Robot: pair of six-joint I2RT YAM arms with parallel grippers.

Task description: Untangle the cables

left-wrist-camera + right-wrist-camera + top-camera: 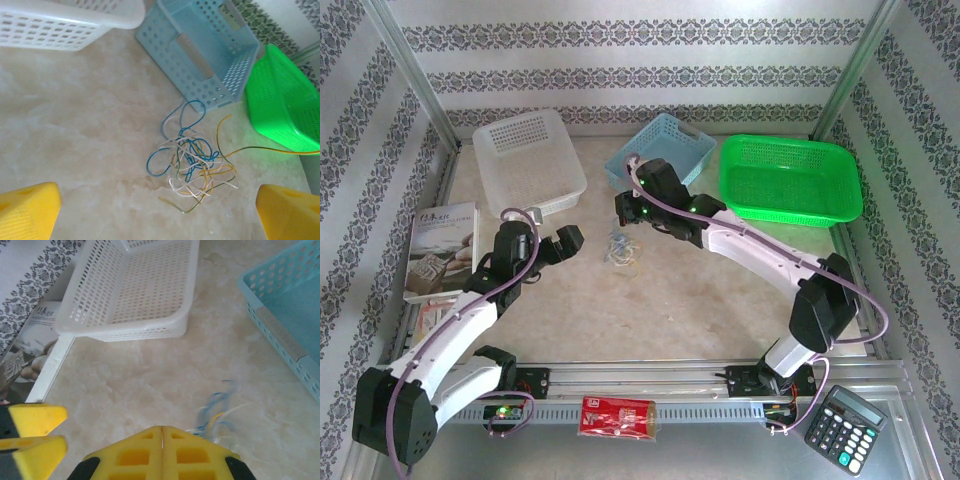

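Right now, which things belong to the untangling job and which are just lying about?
Job: cables, left gripper, right gripper.
Lying about: white basket, blue basket, green basket, book, calculator, red packet.

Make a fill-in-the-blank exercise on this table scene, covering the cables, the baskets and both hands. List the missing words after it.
1. The basket nearest the cables is coloured ____.
2. The left hand is ____.
3. The right hand is ____.
4. On the table, the book lies at the ____ edge.

Missing words: blue; open; shut; left.
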